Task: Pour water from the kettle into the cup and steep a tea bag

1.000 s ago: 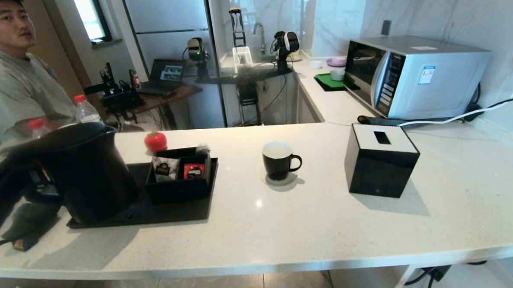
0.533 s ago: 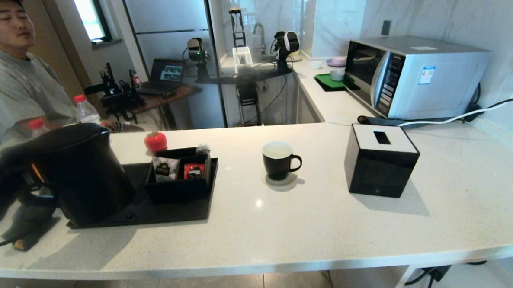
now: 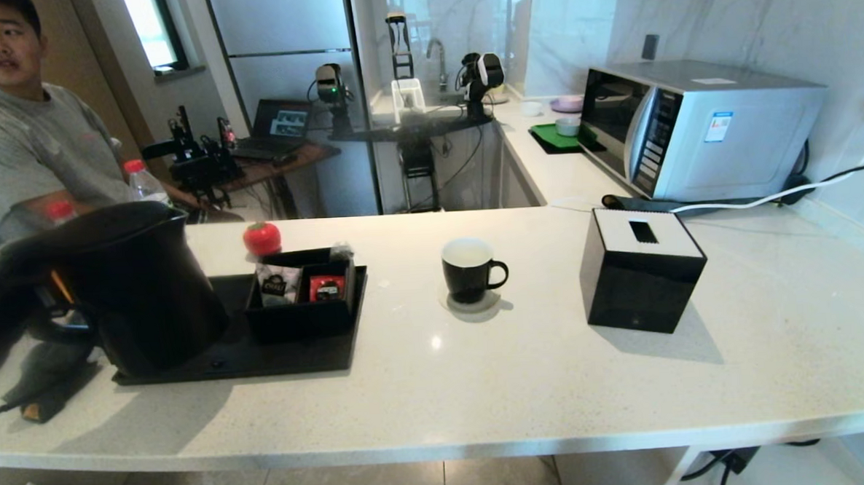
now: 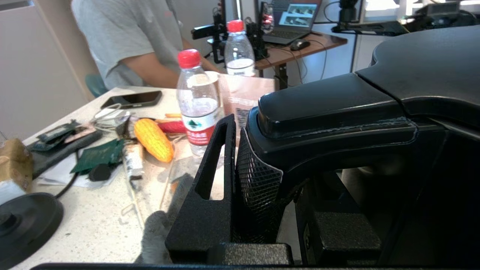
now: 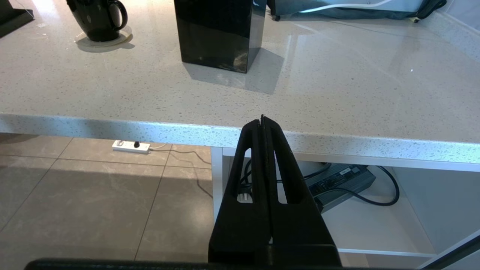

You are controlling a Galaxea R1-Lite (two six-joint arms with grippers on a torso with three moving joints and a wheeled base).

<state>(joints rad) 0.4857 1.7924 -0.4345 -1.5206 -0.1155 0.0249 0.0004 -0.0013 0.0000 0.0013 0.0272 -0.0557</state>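
Observation:
The black kettle (image 3: 142, 291) is held up over the left end of a black tray (image 3: 276, 355), leaning slightly. My left gripper (image 3: 44, 296) is shut on its loop handle (image 4: 330, 108). The outer finger's mesh pad (image 4: 255, 187) presses the handle's side, and the other finger sits inside the loop. The black mug (image 3: 468, 270) with a white inside stands mid-counter on a coaster, handle to the right, and also shows in the right wrist view (image 5: 95, 18). I cannot make out the tea bag. My right gripper (image 5: 262, 120) hangs shut and empty below the counter's front edge.
A black organiser box (image 3: 303, 299) on the tray holds a white sachet and a red one. A red tomato-shaped object (image 3: 262, 237) sits behind it. A black tissue box (image 3: 641, 270) stands right of the mug, and a microwave (image 3: 697, 125) at the back right. Red-capped bottles (image 4: 197, 105) and a seated person (image 3: 19, 136) are beyond the kettle.
The kettle has shifted a little left and upward in my left gripper's hold. The person has turned his head. The mug and boxes have not moved.

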